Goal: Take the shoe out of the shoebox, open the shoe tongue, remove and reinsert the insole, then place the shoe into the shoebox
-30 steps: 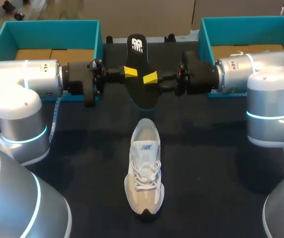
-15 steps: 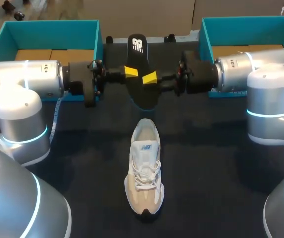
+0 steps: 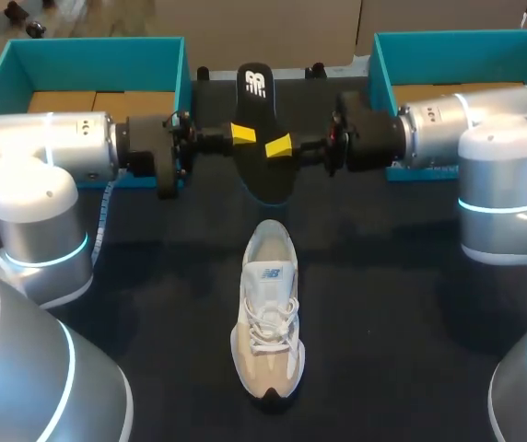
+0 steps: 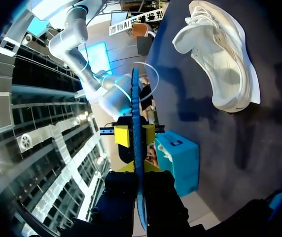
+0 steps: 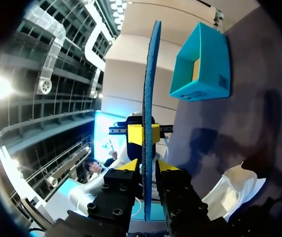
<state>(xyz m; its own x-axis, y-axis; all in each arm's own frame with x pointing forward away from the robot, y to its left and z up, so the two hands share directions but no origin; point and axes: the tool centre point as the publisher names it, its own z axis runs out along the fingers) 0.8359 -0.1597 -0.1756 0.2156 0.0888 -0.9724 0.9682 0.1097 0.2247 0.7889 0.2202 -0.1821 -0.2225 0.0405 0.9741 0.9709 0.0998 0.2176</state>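
Insole (image 3: 262, 161) aloft between left tool (image 4: 134, 167), right tool (image 5: 146, 167)

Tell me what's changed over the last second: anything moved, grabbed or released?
Almost nothing. The right arm has edged very slightly forward, away from the shoe. Nothing was grabbed or let go. The left gripper and right gripper stay shut on the insole, and the shoe lies where it was.

A robot lab: two silver arms (image 3: 42, 147) at a dark table (image 3: 402, 313)
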